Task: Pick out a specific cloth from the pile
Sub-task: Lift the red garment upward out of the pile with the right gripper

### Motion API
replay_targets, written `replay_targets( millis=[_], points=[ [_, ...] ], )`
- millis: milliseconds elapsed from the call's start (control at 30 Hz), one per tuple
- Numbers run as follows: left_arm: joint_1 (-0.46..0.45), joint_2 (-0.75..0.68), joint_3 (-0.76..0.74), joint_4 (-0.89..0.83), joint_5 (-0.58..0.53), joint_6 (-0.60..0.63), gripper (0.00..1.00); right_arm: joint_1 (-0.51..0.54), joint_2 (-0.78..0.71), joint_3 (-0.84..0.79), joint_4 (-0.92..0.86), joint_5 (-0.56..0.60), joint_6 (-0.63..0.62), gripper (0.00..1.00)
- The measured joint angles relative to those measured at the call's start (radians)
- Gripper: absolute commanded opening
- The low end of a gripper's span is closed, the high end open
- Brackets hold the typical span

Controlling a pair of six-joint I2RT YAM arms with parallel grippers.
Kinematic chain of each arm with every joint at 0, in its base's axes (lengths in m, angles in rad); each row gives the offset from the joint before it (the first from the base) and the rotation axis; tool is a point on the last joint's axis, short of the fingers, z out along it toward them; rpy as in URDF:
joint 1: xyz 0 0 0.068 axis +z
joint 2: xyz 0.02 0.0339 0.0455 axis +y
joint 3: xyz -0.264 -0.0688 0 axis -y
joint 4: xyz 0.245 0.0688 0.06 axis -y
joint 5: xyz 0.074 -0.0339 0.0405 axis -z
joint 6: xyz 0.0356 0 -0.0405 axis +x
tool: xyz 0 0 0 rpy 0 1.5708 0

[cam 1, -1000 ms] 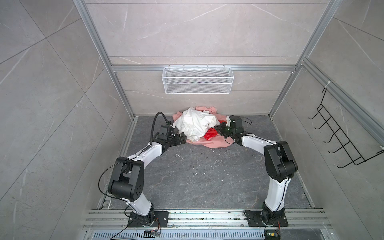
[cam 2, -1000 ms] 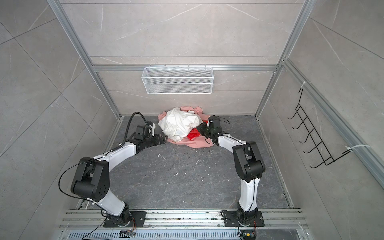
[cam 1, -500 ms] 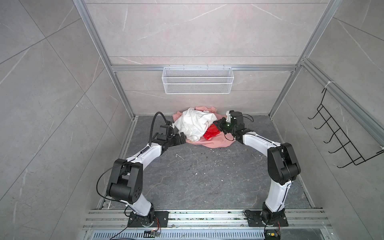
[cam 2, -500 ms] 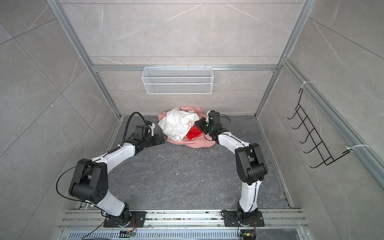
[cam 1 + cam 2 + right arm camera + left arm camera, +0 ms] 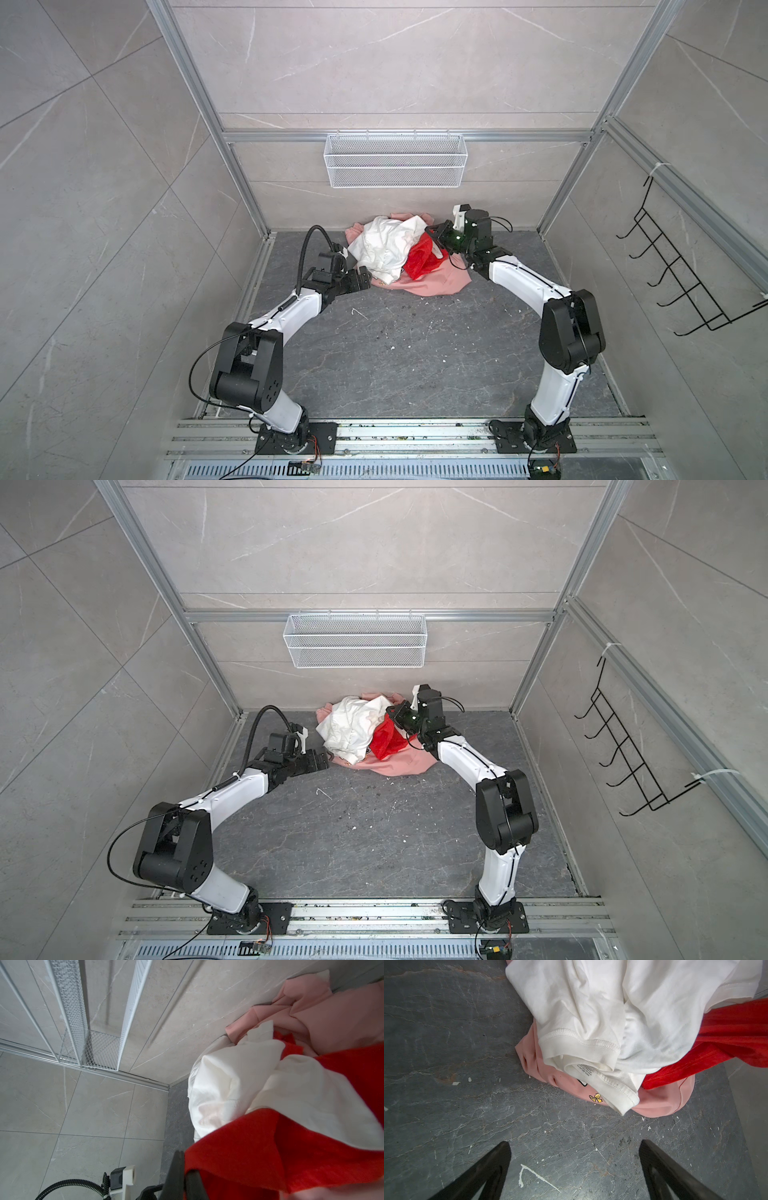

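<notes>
Red fabric sits pinched in your right gripper (image 5: 434,233), jaws closed on a raised fold of the cloth (image 5: 420,259). That cloth lies on the right side of the pile (image 5: 353,746), partly under the white garment (image 5: 384,249) and over the pink hoodie (image 5: 434,284). Your left gripper (image 5: 365,277) hangs low over the dark stone floor (image 5: 395,353), jaws spread wide and holding nothing, just short of the pile's left edge. On the back wall above the heap hangs a white wire basket (image 5: 395,164); a black hook rack (image 5: 681,274) lines the right wall.
</notes>
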Motion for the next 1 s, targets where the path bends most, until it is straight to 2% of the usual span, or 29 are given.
replay_targets(
  millis=[1000],
  points=[
    [-0.002, -0.060, -0.040, 0.000, -0.008, 0.000, 1.00, 0.008, -0.074, 0.144, -0.138, 0.019, -0.084, 0.00]
  ],
)
